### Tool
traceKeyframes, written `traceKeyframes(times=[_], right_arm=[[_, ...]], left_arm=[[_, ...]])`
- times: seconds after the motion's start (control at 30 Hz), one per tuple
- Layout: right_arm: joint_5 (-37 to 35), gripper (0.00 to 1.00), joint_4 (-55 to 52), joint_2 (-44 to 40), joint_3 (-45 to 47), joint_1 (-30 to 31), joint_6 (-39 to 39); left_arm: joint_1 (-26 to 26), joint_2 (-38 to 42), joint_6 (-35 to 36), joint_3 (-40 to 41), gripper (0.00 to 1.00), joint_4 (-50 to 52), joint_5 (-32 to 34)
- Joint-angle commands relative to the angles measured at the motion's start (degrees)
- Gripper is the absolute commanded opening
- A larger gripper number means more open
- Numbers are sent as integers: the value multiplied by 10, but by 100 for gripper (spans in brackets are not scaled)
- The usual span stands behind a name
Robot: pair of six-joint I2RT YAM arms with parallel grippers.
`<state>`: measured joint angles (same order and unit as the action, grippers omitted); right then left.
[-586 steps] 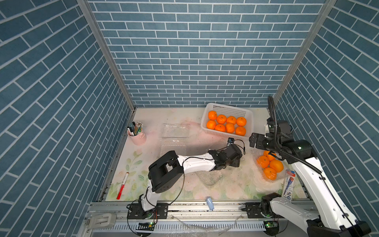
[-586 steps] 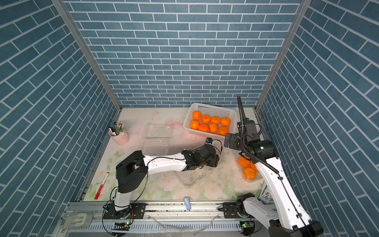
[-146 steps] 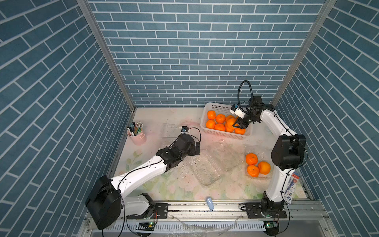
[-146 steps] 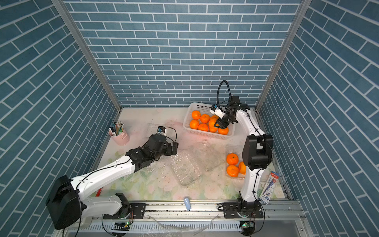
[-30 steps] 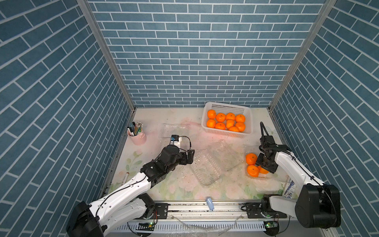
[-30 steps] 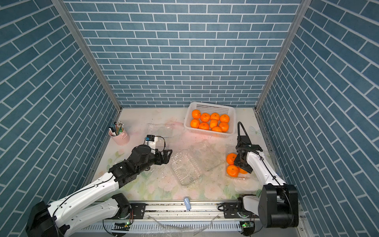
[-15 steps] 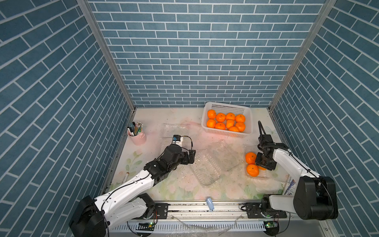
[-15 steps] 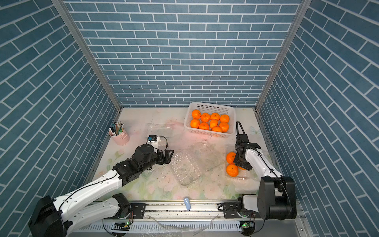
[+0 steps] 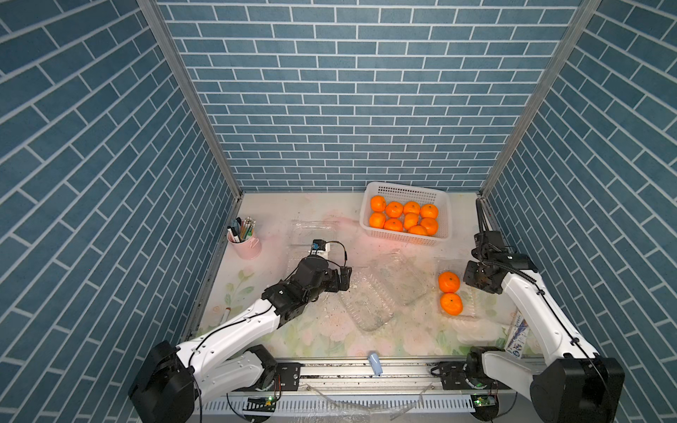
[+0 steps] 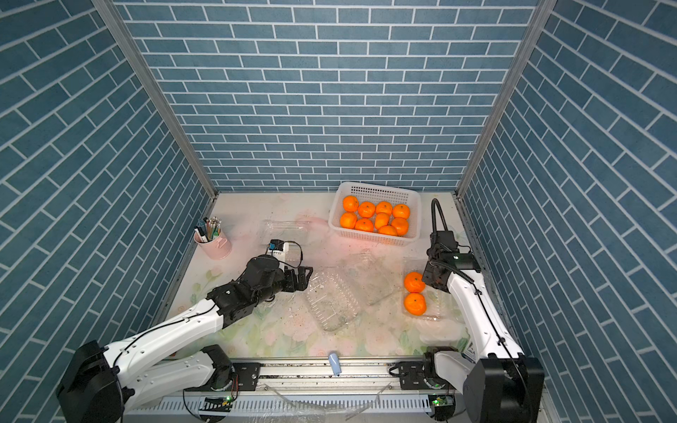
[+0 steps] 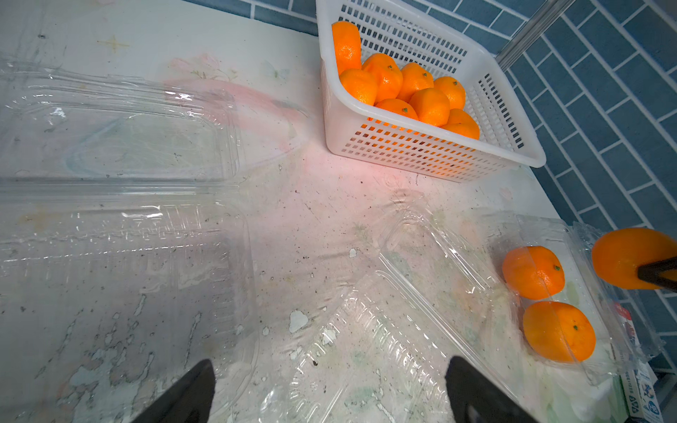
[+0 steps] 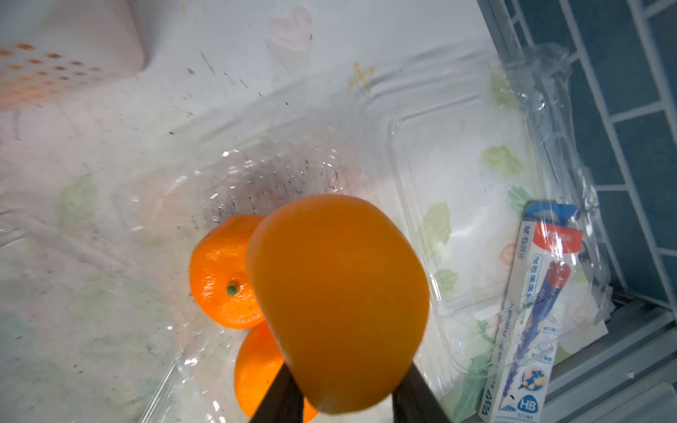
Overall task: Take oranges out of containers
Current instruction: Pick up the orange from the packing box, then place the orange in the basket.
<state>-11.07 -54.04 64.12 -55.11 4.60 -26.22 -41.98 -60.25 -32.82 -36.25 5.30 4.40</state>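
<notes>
The right gripper (image 12: 346, 397) is clamped on one orange (image 12: 337, 293), with a dark finger pressed to each side of it. In the wrist view that fruit hangs over the right container (image 9: 472, 309), which lies open near the right wall. The fruit seems lifted clear of the box floor, though the height is hard to judge. In both top views the wrist hides the fingers and the held fruit.

Two oranges (image 9: 449, 282) sit in that container, touching each other, one nearer the back wall and one nearer the front rail. Nine more oranges (image 9: 411, 221) fill the white basket (image 9: 406, 188) at the back right of the table (image 9: 329, 337).

The left gripper (image 11: 329, 395) hangs with its fingers spread wide and holds nothing. It is just beside the left edge of the middle container (image 9: 370, 307), which lies open. A third container (image 9: 315, 229), also open, lies behind and partly under the left wrist. A pink cup (image 9: 247, 245) of pens stands by the left wall. A pencil box (image 12: 531, 311) lies beside the right container.
</notes>
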Motion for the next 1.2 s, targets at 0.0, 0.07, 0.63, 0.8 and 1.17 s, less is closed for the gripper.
traceKeyframes(times=[0.0,0.07,0.63,0.8,1.17], right_arm=[[50,16,-16,-11,-47,0,47],[88,16,-7,3,-83,0,72],[302,14,62,315,-382,16,185],[350,14,40,411,-473,28,241],[323,14,-46,547,-640,80,328]], left_arm=[[2,-4,1,-22,99,3,4],[2,-6,4,-28,99,11,8],[3,-36,7,-70,99,49,29],[3,-46,8,-81,99,60,31],[6,-48,15,-90,99,71,41]])
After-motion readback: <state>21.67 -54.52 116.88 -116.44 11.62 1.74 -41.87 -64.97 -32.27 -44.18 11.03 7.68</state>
